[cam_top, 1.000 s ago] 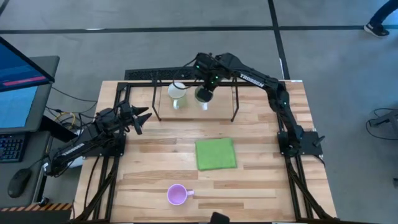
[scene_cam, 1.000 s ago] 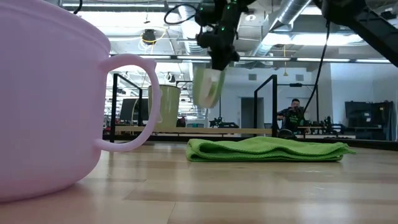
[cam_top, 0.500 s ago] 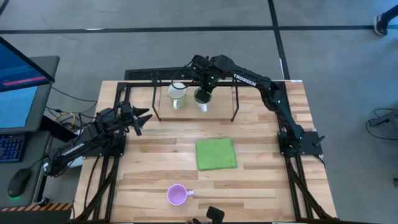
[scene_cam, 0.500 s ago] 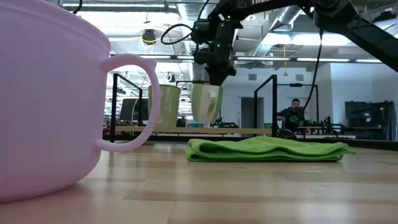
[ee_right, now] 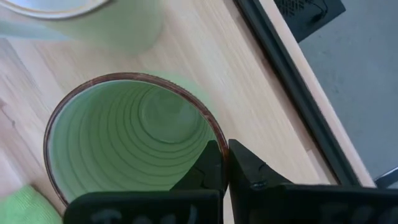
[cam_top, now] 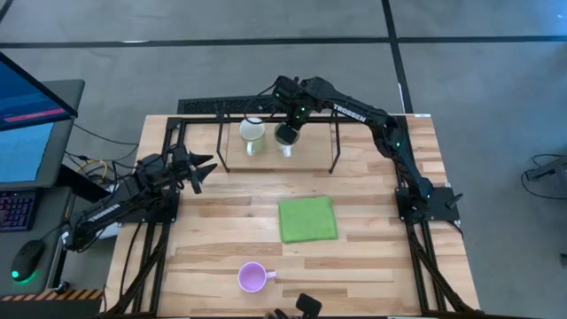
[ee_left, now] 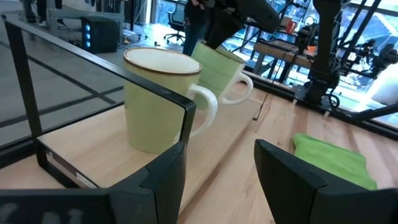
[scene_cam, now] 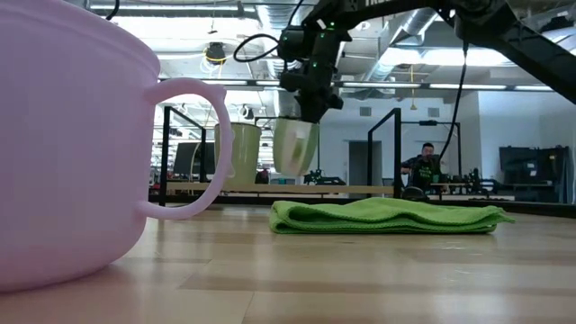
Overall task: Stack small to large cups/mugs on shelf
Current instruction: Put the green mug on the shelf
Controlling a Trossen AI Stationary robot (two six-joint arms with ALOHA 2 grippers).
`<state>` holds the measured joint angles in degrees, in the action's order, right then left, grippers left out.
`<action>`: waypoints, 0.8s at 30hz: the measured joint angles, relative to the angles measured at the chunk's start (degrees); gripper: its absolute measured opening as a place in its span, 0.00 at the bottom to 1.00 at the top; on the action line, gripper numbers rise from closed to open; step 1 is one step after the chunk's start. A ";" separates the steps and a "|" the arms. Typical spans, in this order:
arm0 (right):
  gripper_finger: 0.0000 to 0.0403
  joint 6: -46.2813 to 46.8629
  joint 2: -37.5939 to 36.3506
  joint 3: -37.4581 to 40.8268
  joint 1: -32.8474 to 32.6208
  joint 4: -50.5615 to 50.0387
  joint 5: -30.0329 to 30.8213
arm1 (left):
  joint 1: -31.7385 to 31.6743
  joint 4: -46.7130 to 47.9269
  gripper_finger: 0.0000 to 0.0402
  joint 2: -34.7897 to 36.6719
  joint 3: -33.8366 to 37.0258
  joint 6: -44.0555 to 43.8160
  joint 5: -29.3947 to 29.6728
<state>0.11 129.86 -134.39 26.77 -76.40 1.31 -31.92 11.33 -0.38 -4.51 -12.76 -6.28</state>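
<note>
Pink mug [cam_top: 252, 277]: stands upright on the near part of the table [cam_top: 372, 266], left of centre, handle to the right; in the low view it fills the near left (only part of its wall and the handle loop show).

Green cloth [cam_top: 307, 219]: a flat square lying near the table's middle, farther than the pink mug and to its right, well apart from it.

Left gripper [cam_top: 202, 167]: waits at the left side of the table, near the shelf's left end, holding nothing; its two fingers [ee_left: 163, 177] stand spread, with the shelf board visible between them in the left wrist view.

Shelf [cam_top: 314, 157]: a light-wood board framed in thin black wire, across the far part of the table.

White mug [cam_top: 253, 134]: stands upright on the shelf board, left of centre (its outside reads pale green with a brown rim in the left wrist view).

Green mug [cam_top: 285, 139]: just right of the white mug, tilted, its base close above the board; contact with the board cannot be told.

Right gripper [cam_top: 291, 125]: reaches in from the far right, above the shelf, its fingers [ee_right: 250, 171] pinching the green mug's rim.
</note>
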 joint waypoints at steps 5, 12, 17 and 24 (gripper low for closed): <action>0.04 1.43 0.00 0.00 0.08 0.13 -0.05 | 0.01 0.00 0.45 0.00 0.00 -0.03 -0.02; 0.04 2.50 -0.02 0.00 0.10 0.09 0.00 | 0.00 0.00 0.45 0.00 -0.02 0.03 -0.02; 0.04 2.53 1.37 0.02 -0.13 -1.27 0.27 | 0.02 -0.02 0.45 0.00 -0.02 0.39 -0.04; 0.04 1.24 2.45 0.00 -0.27 1.34 0.89 | 0.01 0.03 0.45 0.00 -0.05 1.10 -1.46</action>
<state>1.35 132.31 -134.39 26.50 -75.06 2.20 -31.91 11.36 -0.38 -4.57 -11.66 -7.74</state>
